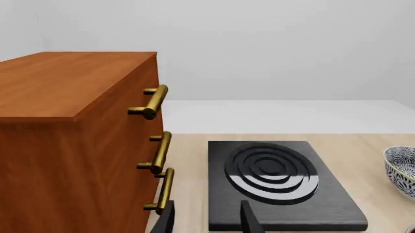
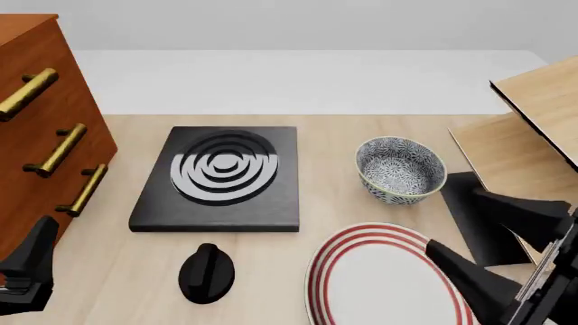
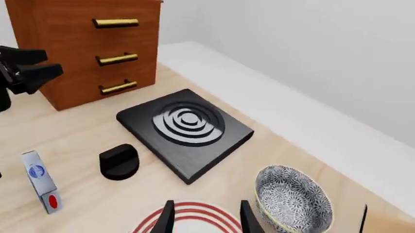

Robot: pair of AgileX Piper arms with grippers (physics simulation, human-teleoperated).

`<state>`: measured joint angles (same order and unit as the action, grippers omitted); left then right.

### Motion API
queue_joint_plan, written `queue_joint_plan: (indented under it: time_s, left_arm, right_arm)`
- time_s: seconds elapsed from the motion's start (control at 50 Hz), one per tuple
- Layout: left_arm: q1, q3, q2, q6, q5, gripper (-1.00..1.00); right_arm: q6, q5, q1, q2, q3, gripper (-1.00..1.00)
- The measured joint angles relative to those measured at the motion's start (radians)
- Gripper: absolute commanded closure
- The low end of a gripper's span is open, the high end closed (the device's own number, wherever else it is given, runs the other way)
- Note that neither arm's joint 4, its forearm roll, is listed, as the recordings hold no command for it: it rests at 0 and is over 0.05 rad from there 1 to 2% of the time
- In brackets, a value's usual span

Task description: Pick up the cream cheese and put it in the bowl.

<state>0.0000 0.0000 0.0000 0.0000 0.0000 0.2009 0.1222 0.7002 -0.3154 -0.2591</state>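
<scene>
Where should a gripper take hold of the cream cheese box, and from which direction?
The cream cheese appears only in the right wrist view, seemingly standing on a narrow edge on the table. Probably best to come from above and close across its thin dimension, fingers on the two broad printed faces. Both grippers look open and away from it.

No legible lettering on cream cheese

The cream cheese shows only in the right wrist view, its lettering too small to read. The front view's edge cuts the plate; the left wrist view's crops the bowl.
</scene>
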Motion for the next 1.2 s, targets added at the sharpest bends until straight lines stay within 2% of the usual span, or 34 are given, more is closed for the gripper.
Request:
queue_joint_plan:
  time_s: [0.36, 0.76, 1.2]
  left_arm:
    - [0.000, 0.000, 0.000, 0.000, 0.000, -1.00]
    - [0.000, 0.000, 0.000, 0.000, 0.000, -1.00]
    - [0.000, 0.000, 0.000, 0.000, 0.000, -1.00]
  right_arm:
    - [0.037, -0.158, 0.236, -0.278, -0.017, -1.00]
    - [0.056, -0.349, 0.420, -0.604, -0.061, -1.00]
    - [0.048, -0.495, 0.585, -0.927, -0.178, -1.00]
